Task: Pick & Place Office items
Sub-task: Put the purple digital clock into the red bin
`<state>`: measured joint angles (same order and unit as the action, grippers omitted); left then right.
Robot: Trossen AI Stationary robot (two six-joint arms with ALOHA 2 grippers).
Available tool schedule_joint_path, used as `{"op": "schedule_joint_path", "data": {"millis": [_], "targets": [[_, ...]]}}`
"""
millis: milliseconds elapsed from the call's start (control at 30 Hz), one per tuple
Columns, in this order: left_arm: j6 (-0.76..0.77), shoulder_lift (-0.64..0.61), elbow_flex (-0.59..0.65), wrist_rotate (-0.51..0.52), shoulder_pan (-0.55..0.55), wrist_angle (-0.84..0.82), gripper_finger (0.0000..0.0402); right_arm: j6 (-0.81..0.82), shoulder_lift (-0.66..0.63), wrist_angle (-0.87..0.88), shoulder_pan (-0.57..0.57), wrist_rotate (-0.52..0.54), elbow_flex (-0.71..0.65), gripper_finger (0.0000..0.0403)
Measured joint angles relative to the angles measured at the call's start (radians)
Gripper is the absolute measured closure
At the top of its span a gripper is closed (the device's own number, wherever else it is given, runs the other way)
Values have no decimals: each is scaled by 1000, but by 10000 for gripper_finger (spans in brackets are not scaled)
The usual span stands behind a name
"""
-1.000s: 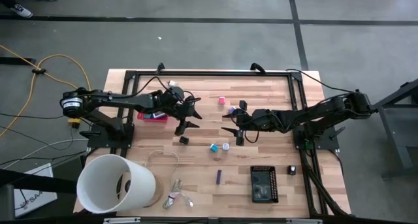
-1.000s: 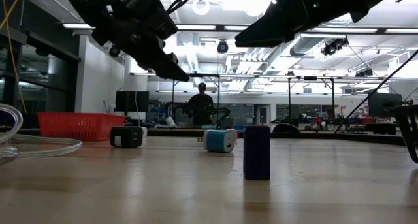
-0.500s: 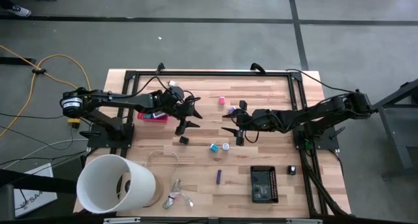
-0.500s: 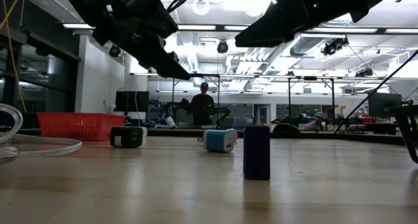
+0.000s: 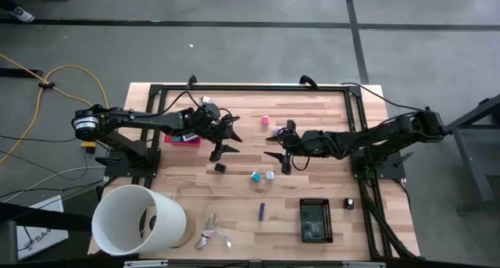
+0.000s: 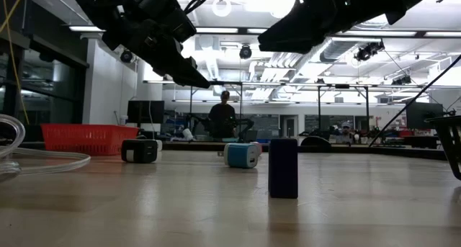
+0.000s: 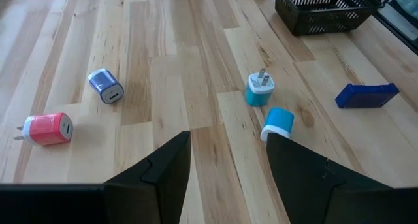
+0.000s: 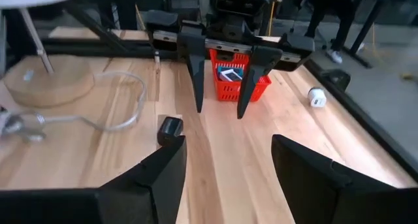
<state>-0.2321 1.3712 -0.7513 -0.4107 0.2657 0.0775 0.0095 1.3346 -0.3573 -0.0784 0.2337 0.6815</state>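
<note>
both tools hang open over the table

left tool (image 5: 223, 141) spread, empty, above the black block (image 5: 220, 167). teal charger (image 5: 255, 176) and white-blue plug (image 5: 270, 175) lie mid-table. right tool (image 5: 280, 148) spread, empty, beside the pink piece (image 5: 275, 132).

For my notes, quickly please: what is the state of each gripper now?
Left gripper: open, holding nothing, above the table.
Right gripper: open, holding nothing, above the table.

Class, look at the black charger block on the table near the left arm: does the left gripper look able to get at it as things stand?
Probably yes. The left gripper hangs open, empty, near the black charger block, with bare table between them and nothing on top.
</note>
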Motion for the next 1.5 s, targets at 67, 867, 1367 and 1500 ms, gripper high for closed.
{"op": "schedule_joint_path", "data": {"millis": [67,867,1367,1500], "targets": [[0,0,0,0,0,0,208,36,0,0,0,0,0,191],[0,0,1,0,0,0,208,59,25,102,-331,267,110,191],[0,0,1,0,0,14,208,-260,130,396,-285,-260,279,192],[0,0,1,0,0,14,208,-344,130,396,-235,-401,279,192]]}}
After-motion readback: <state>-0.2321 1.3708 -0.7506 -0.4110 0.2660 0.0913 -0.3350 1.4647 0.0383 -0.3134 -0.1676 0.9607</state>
